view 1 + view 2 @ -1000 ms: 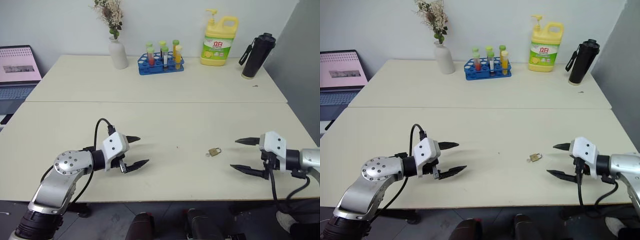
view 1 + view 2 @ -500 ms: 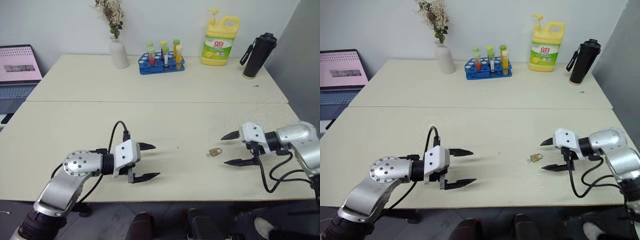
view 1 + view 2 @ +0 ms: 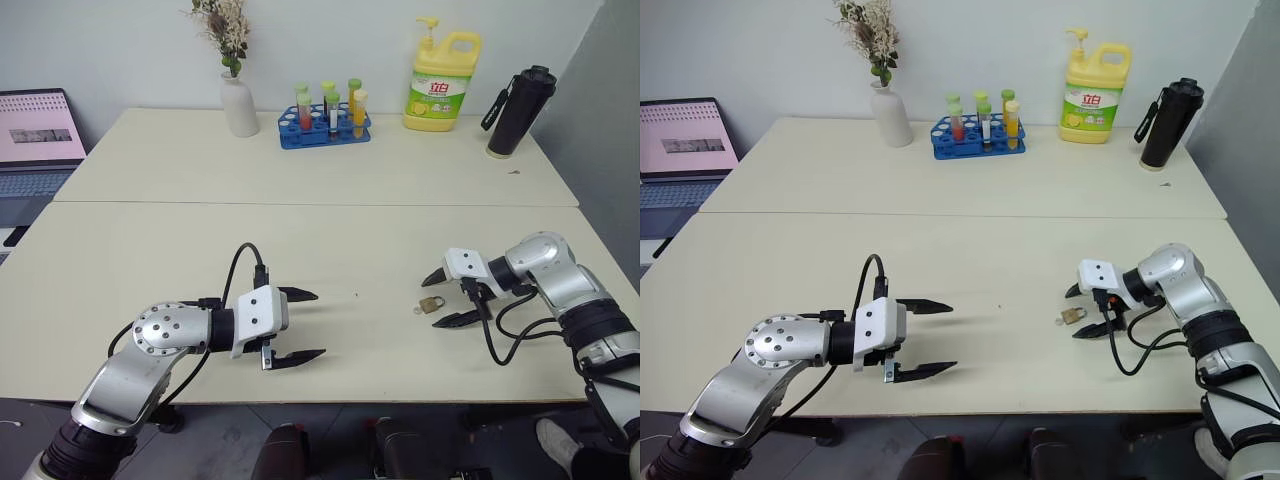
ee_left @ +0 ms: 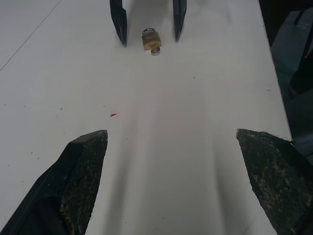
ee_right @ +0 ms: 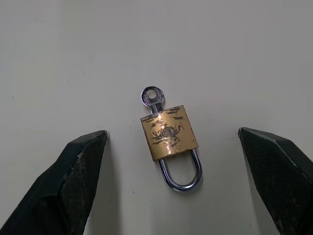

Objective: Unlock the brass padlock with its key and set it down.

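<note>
Both arms have closed in toward the middle of the pale cream table (image 3: 150, 260) since a second ago — the right one most, swinging in from the table's edge until its gripper sits around the lock, while the left has eased a little toward the centre. One small golden-brass rectangular padlock (image 5: 169, 133) lies flat on the tabletop, its thin silver U-shaped shackle seated in the body, and one tiny silvery key (image 5: 151, 98) with a round holed head sticks out of the end opposite the shackle. The right gripper (image 3: 447, 297) has its two black fingers spread wide, one on each side of the padlock, touching neither lock nor key. The left gripper (image 3: 298, 324) is also spread wide, holding nothing, pointing across the table at the padlock and well apart from it.

Along the back of the table stand one white ceramic vase (image 3: 238, 107) of dried flowers, one blue plastic rack (image 3: 323, 130) holding five coloured-cap test tubes, one yellow dish-soap bottle (image 3: 439, 84) with a pump top — and one black flask (image 3: 516, 113) at the far right. One open laptop (image 3: 38, 140) with a pink screen sits off the table's left side.
</note>
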Robot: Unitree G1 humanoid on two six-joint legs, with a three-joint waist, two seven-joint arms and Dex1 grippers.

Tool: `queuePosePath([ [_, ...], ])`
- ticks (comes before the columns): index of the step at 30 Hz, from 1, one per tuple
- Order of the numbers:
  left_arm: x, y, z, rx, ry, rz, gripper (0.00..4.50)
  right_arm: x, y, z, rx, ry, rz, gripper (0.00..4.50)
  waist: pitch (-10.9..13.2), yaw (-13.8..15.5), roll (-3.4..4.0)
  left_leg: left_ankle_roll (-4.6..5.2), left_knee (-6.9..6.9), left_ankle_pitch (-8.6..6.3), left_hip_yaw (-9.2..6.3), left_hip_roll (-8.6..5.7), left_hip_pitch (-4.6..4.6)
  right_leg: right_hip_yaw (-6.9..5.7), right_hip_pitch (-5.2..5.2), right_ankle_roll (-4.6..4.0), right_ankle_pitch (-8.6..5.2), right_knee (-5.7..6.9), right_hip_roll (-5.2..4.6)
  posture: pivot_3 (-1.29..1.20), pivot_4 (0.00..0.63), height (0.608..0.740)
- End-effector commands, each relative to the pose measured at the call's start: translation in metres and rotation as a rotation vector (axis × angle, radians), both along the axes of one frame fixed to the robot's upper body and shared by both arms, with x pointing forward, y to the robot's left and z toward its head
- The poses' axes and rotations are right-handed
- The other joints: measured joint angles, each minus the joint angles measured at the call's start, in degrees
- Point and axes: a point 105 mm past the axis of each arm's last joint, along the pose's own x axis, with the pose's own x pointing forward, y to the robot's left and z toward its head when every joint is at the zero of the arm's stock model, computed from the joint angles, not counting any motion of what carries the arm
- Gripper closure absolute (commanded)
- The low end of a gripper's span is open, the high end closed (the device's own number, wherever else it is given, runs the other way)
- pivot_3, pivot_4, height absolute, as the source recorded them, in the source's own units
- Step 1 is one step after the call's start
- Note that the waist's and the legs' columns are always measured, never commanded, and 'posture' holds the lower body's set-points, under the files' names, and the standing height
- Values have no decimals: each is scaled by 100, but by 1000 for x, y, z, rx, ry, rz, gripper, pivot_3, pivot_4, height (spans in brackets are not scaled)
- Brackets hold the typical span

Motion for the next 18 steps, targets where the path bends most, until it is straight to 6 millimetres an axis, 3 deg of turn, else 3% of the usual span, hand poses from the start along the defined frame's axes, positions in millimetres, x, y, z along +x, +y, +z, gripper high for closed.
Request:
queuePosePath([
  [1, -2, -3, 5, 1, -35, -23, 38, 1, -3, 3, -22, 4, 25, 168, 0, 0, 0, 0, 0, 0, -1, 0, 0, 0, 0, 0, 0, 0, 0, 0, 150, 740],
  [3, -2, -3, 4, 2, -36, -23, 0, 1, -3, 1, -18, 12, 19, 544, 0, -1, 0, 0, 0, 0, 0, 0, 1, -1, 0, 0, 0, 1, 0, 0, 150, 740],
  [11, -2, -3, 1, 5, -36, -23, 0, -2, 3, -3, -13, -6, 49, 3421, 0, 0, 0, 0, 0, 0, -2, 1, 1, 0, 1, -2, 1, 1, 0, 0, 150, 740],
  [12, -2, -4, 1, 5, -36, -23, 0, -2, 4, -4, -13, -9, 52, 3617, 0, 1, 0, 0, 0, 0, -2, 1, 1, 0, 1, -2, 1, 2, 0, 0, 150, 740],
  [18, 4, 1, -1, -25, -12, 25, 0, 2, 5, 7, 32, -87, 22, 3610, -1, 1, 1, 0, 0, 0, -3, 2, 2, 0, 1, -2, 1, 2, 0, 0, 150, 740],
])
